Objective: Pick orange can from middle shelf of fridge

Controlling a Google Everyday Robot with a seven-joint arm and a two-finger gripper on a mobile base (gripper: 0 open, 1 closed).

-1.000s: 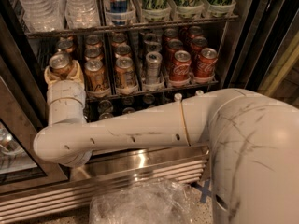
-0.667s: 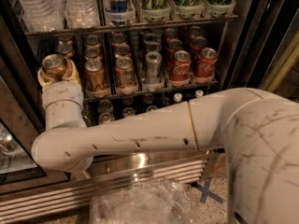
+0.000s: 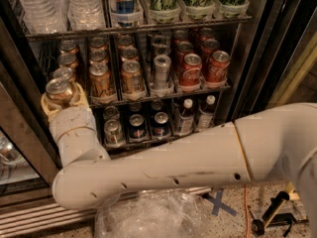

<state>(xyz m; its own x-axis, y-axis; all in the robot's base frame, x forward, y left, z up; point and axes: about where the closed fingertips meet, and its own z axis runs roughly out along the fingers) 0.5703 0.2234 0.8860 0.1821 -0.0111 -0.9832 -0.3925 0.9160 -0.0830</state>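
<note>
My gripper is at the left of the fridge, in front of the left end of the middle shelf. Its cream fingers are shut around an orange can, held upright with its silver top showing. Behind it, more orange cans stand in rows on the middle shelf. My white arm runs from the gripper down and across the lower right of the view.
Red Coca-Cola cans and a slim silver can share the shelf to the right. Water bottles and tall cans fill the rack above, dark cans and small bottles the rack below. Crumpled clear plastic and a clamp lie on the floor.
The gripper with the orange can has moved a little left and lower in the view, away from the row of cans. The arm's elbow has swung down with it.
</note>
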